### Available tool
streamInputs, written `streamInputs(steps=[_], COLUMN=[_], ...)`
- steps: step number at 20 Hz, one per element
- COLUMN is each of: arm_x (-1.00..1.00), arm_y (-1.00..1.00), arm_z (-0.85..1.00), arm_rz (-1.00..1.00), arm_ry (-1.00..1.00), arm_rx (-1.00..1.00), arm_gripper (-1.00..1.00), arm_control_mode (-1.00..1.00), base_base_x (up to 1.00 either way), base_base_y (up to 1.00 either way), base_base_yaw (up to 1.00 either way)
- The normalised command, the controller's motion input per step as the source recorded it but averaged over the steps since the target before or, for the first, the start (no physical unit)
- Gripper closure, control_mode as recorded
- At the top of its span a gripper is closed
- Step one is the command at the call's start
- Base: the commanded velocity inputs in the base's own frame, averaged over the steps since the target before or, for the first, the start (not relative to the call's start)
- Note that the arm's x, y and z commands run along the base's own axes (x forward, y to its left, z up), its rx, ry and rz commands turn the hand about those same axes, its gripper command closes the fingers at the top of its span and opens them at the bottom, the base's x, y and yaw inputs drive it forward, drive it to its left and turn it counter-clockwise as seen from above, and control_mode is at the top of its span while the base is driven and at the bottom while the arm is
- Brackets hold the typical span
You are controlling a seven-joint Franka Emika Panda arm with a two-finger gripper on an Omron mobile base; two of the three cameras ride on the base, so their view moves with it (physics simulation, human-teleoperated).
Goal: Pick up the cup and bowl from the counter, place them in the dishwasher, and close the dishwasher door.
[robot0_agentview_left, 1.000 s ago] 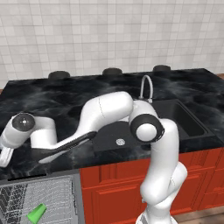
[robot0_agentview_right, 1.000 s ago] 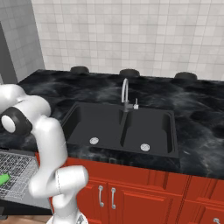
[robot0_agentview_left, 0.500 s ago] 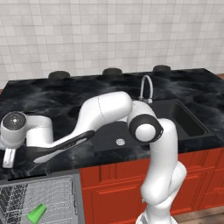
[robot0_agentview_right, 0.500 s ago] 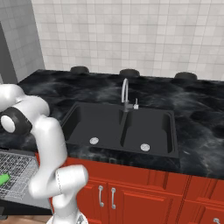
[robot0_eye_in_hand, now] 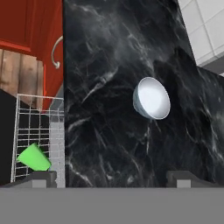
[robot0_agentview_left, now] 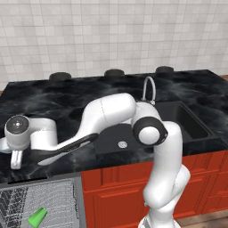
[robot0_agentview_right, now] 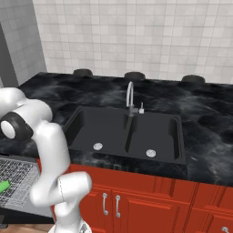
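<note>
From the left base camera I see my arm reaching out over the far left of the counter (robot0_agentview_left: 67, 95), the hand hanging above its front edge with one finger (robot0_agentview_left: 16, 159) pointing down; the gripper (robot0_agentview_left: 10, 153) itself sits at the frame's edge, so I cannot judge the jaw gap from here. Below the counter the dishwasher (robot0_agentview_left: 40, 202) stands open, its grey wire rack pulled out, and the cup (robot0_agentview_left: 37, 217) lies on its side in that rack near the front. A black sink (robot0_agentview_left: 187, 122) with a curved faucet (robot0_agentview_left: 149, 89) sits to the right, above red cabinets (robot0_agentview_left: 116, 200). In the right base camera I see the same counter (robot0_agentview_right: 205, 118), the double sink (robot0_agentview_right: 129, 134), the faucet (robot0_agentview_right: 131, 98), and at the left edge the rack of the dishwasher (robot0_agentview_right: 16, 177) with a sliver of the cup (robot0_agentview_right: 3, 186). Looking down the hand camera, the gripper (robot0_eye_in_hand: 111, 177) has its jaws spread wide, holding nothing. The bowl (robot0_eye_in_hand: 152, 98) rests on the counter (robot0_eye_in_hand: 109, 65), well apart from the fingertips (robot0_eye_in_hand: 179, 177), and the cup (robot0_eye_in_hand: 34, 157) lies tipped in the dishwasher (robot0_eye_in_hand: 37, 131) rack just beside the counter's edge.
</note>
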Motion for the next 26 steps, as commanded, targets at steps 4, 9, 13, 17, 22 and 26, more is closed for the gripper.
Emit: streamInputs(steps=[4, 9, 13, 17, 22, 26], arm_x=[0.39, 0.35, 0.31, 0.28, 0.26, 0.26], arm_y=[0.00, 0.24, 0.44, 0.46, 0.35, 0.06], arm_z=[-0.32, -0.27, -0.08, -0.14, -0.29, -0.27], arm_rz=[0.00, 0.00, 0.00, 0.00, 0.00, 0.00], arm_ry=[0.00, 0.00, 0.00, 0.00, 0.00, 0.00], arm_rx=[-0.03, -0.05, -0.05, -0.06, -0.09, -0.10], arm_gripper=[-1.00, -1.00, -1.00, -1.00, -1.00, -1.00], arm_control_mode=[-1.00, -1.00, -1.00, -1.00, -1.00, -1.00], base_base_x=[0.00, 0.00, 0.00, 0.00, 0.00, 0.00], base_base_y=[0.00, 0.00, 0.00, 0.00, 0.00, 0.00], base_base_yaw=[0.00, 0.00, 0.00, 0.00, 0.00, 0.00])
